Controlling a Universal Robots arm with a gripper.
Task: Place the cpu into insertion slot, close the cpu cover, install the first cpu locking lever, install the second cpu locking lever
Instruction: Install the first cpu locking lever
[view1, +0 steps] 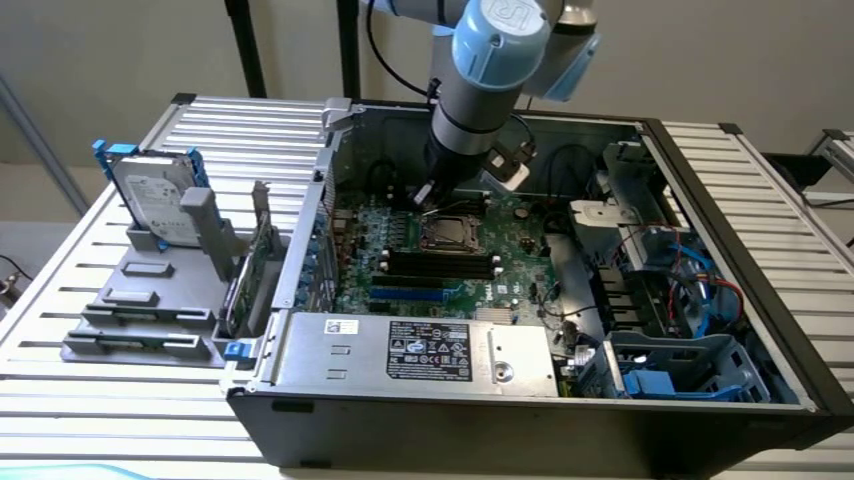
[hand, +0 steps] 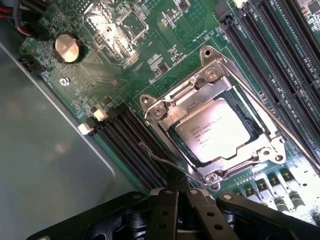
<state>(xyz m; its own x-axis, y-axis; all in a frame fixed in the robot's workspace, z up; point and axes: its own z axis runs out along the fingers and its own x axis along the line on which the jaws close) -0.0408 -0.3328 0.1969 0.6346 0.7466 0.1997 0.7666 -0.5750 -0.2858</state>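
The cpu (hand: 216, 131) lies flat in the insertion slot (hand: 231, 96), its silvery face showing through the window of the cpu cover (hand: 172, 112), which is down over it. One thin wire locking lever (hand: 270, 112) runs along the far side of the socket. Another thin lever (hand: 162, 161) runs beside the socket up to my fingertips. My gripper (hand: 179, 192) is shut, fingers together, tips right at that lever's end; whether it is pinched I cannot tell. In the exterior view my gripper (view1: 430, 200) hangs just above the socket (view1: 450, 233) inside the open case.
Long black memory slots (hand: 270, 45) flank the socket, with more black slots (hand: 130, 145) beside my fingers. A coin battery (hand: 67, 48) sits on the board. The power supply (view1: 414, 350) and blue drive cage (view1: 681, 370) fill the case front. A hard drive (view1: 154, 195) stands outside it.
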